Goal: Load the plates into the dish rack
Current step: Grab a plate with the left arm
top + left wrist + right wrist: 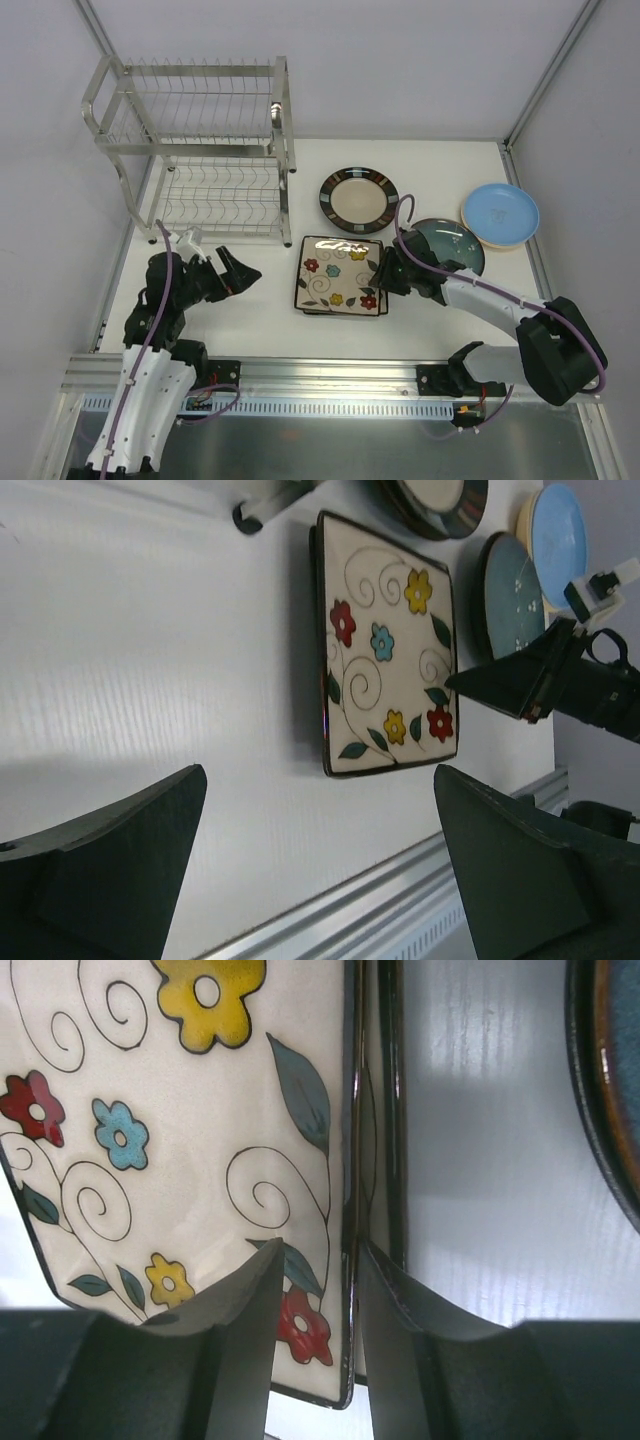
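dish rack: 1 | square floral plates: 2 | dark-rimmed plate: 1 | teal plate: 1 | blue plate: 1 | yellow plate: 1

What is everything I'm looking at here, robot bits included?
two-tier wire metal dish rack: one, silver, far left corner of the table, no plates in it
square floral ceramic plates: two, cream with dark edges, stacked mid-table
round dark-rimmed plate: one, cream centre, behind the stack
round glazed plate: one, dark teal, right of the stack
round light blue plate: one, light blue, far right, lying on another plate
pale yellow plate: one, pale yellow, under the blue one, only its rim showing
flat table: one, white, beneath everything
left gripper: one, black, open, left of the stack
right gripper: one, black, fingers astride the top square plate's right edge
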